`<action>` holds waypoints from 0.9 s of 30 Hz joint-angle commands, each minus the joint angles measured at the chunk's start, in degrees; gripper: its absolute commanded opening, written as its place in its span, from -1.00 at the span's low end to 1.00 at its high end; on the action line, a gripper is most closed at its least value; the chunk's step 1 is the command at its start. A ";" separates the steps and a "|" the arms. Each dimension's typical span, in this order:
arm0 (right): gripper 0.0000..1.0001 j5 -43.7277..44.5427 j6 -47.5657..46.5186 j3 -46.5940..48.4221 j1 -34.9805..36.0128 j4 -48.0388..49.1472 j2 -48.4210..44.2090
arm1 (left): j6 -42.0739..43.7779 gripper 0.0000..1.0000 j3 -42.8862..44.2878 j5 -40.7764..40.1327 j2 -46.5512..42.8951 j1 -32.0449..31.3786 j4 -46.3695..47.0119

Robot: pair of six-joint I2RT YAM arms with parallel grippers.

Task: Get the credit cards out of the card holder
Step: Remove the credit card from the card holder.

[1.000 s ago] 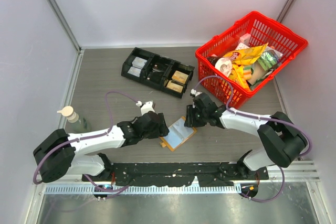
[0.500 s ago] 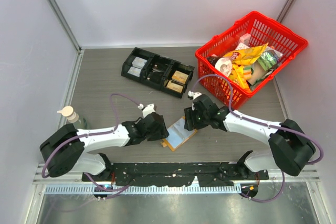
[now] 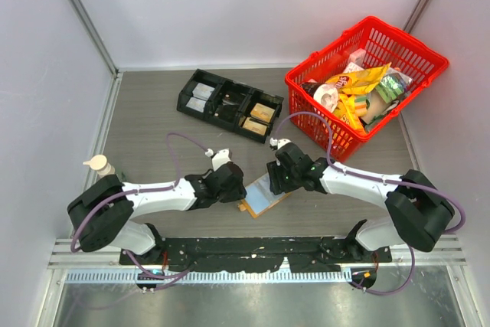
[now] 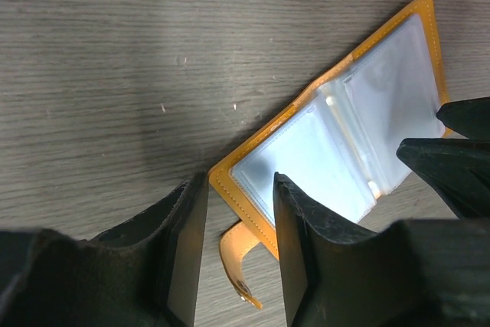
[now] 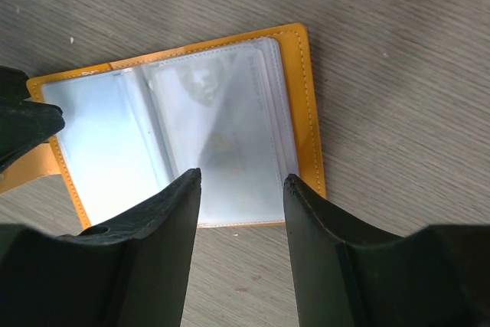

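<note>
- Top external view: the card holder point(image 3: 262, 195) lies open and flat on the grey table point(image 3: 145, 124), near the front edge and between the two arms. The left gripper point(image 3: 237, 191) is down at its left end, and the right gripper point(image 3: 274, 183) is at its far right end. Well behind sit a black tray point(image 3: 230, 103) and a red basket point(image 3: 366, 82) full of packets. A small bottle point(image 3: 100, 168) stands at the left.
- Left wrist view: the left gripper point(image 4: 237, 189) is partly open and grasps nothing. The card holder point(image 4: 344, 135) has its orange corner in the gap between the two fingers. The two pale panels gleam, and the little tab point(image 4: 237, 266) pokes out below. The right gripper's dark fingertips point(image 4: 452, 158) show at the right edge, over the far panel.
- Right wrist view: the right gripper point(image 5: 241, 181) is released too, its jaws parted over the near edge of the right-hand panel. The card holder point(image 5: 176, 128) has clear sleeves, and something pale shows faintly inside them. Whether the fingers touch the holder cannot be told. One finger of the left gripper point(image 5: 23, 124) sits at the left end.
</note>
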 commanded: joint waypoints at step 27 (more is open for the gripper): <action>-0.35 -13.09 1.36 2.94 5.84 5.31 0.10 | 0.21 -0.17 0.46 -2.81 2.68 -0.04 1.71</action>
